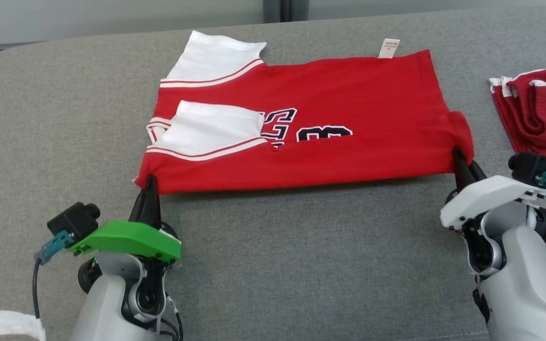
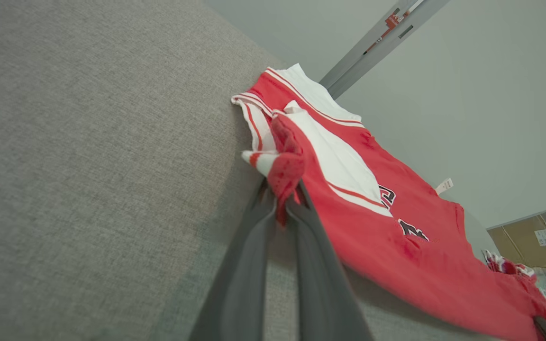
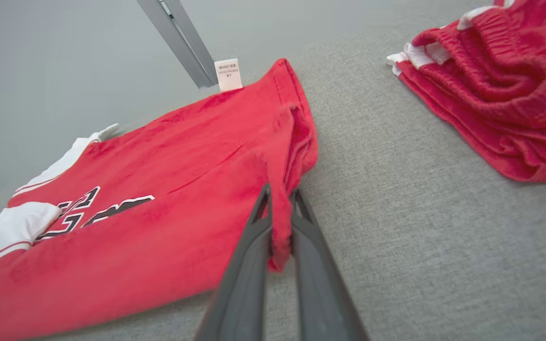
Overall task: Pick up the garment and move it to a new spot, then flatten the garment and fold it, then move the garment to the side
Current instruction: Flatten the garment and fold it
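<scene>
— Where is the jersey?
— The red jersey point(image 1: 349, 94) lies folded on the grey fabric counter point(image 1: 301, 265), white sleeves to my left. My left end effector point(image 1: 150, 183) and right end effector point(image 1: 460, 158) are each closed on a near corner.
— Any writing?
— Black lettering, half folded under, with what looks like a "3". The print on the white tag point(image 1: 389, 48) is too small to read. Another red garment point(image 1: 538, 113) lies apart on the right.
</scene>
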You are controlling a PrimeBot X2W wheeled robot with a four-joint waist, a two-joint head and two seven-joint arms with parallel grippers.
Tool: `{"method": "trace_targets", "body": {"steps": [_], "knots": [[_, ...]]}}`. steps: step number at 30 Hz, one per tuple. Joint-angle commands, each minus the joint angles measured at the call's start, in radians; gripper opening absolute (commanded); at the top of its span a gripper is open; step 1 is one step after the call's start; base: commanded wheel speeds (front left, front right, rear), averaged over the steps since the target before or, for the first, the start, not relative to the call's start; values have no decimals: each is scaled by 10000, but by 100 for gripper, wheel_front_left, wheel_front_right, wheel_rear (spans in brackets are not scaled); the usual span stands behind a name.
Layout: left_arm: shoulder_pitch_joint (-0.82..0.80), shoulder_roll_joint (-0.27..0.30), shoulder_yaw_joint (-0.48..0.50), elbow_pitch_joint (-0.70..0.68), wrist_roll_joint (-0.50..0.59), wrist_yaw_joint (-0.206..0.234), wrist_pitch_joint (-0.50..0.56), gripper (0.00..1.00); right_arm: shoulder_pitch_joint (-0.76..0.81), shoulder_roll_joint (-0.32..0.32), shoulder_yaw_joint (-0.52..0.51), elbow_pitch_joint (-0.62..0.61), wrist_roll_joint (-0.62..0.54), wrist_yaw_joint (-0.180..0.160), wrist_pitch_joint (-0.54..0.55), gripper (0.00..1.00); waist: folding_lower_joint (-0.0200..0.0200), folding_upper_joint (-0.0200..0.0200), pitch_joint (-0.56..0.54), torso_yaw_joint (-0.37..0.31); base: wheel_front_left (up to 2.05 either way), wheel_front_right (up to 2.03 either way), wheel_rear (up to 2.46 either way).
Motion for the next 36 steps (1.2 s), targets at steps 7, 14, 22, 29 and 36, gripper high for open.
{"method": "trace_targets", "body": {"steps": [7,14,22,29,36], "knots": [[1897,42,-118,-1477,-300,293,204,0,2085,-101,-464,-2203,698,-8,709,0,0,-1,-521,231,0,0,0],[3373,38,-497,-2062,-589,781,300,0,4053,23,-776,-3699,827,-11,979,0,0,-1,-560,336,0,0,0],[3825,115,-653,-2265,-344,1223,13,100,4674,51,-701,-3499,859,-11,616,100,0,-1,-485,298,0,0,0],[3164,1280,-533,-3056,524,1433,180,100,4751,50,-1103,-3992,475,-7,369,100,0,-1,-344,139,0,0,0],[107,3072,-1104,-3409,1791,1008,1906,100,3687,25,-1143,-5231,-408,-5,715,100,0,-1,190,-117,0,0,0]]}}
